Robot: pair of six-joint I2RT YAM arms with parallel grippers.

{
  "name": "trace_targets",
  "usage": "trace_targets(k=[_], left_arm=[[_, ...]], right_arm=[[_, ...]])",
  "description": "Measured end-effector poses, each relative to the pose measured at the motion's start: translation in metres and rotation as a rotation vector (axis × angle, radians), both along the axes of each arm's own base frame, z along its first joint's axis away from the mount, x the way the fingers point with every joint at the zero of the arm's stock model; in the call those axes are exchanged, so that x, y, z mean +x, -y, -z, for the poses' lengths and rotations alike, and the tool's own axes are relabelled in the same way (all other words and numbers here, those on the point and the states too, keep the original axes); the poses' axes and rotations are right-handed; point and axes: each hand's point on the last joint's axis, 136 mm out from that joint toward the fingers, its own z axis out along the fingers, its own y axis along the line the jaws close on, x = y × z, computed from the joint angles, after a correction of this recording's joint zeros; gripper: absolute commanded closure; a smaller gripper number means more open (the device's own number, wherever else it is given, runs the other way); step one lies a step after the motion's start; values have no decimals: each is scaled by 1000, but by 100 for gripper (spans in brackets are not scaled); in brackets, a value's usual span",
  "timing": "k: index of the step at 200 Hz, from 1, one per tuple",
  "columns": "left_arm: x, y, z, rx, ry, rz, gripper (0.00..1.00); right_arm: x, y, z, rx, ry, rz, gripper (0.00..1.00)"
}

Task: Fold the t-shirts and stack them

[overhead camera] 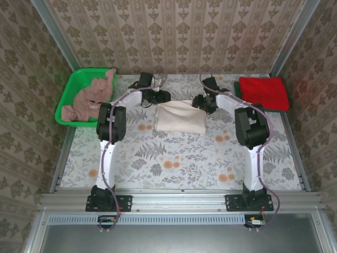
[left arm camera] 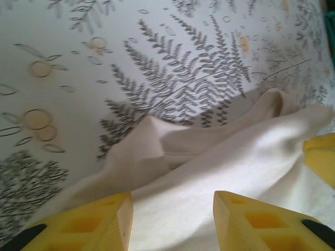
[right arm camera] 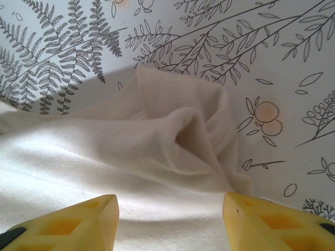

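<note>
Left tool (left arm camera: pixel 172 201) hangs with its jaws apart, nothing pinched, the cream t-shirt (left arm camera: pixel 220 162) lying right under its fingers; right tool (right arm camera: pixel 170 204) is the same story, jaws wide, low over the opposite corner of that shirt (right arm camera: pixel 131 157). From above, both tools (overhead camera: pixel 158 97) (overhead camera: pixel 202 101) sit at the far edge of the folded cream rectangle (overhead camera: pixel 181 117) on the worktop (overhead camera: pixel 174 158). Here's the worry: the cloth just ahead of each tool is bunched and rolled, not flat, so a close here could catch only the top layer and peel the fold open, or trap a wrinkle into it. Uneven pulls from the two sides would likely skew the rectangle. Out past the right tool lies the red t-shirt (overhead camera: pixel 263 92), folded, a dark edge showing beneath it. Out past the left tool sits the green basket (overhead camera: pixel 71 89), holding the pink-brown t-shirt (overhead camera: pixel 89 100), heaped and unfolded, one end riding up towards the far rim
</note>
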Motion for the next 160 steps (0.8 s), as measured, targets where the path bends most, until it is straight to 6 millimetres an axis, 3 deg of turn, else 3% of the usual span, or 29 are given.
trace_targets(k=[13, 30, 51, 80, 95, 118, 151, 160], left_arm=[[-3, -1, -2, 26, 7, 2, 53], [-13, 2, -13, 58, 28, 11, 51], [-42, 10, -40, 86, 71, 34, 51], [-89, 44, -87, 62, 175, 110, 49], [-107, 62, -95, 39, 209, 154, 50], [-117, 72, -68, 40, 174, 188, 54], [-128, 47, 21, 119, 4, 178, 57], [-128, 44, 20, 98, 15, 180, 56]], right_arm=[[-3, 0, -6, -13, 10, -6, 48], [-4, -4, -20, -12, 37, -12, 63], [0, -13, -35, 14, 80, -14, 69], [10, -19, -29, 33, 82, -1, 74], [23, -20, -22, 40, 83, 16, 73], [46, -14, -8, 50, 78, 51, 65], [56, -3, -2, 42, 49, 77, 54], [56, -1, -6, 41, 46, 80, 50]])
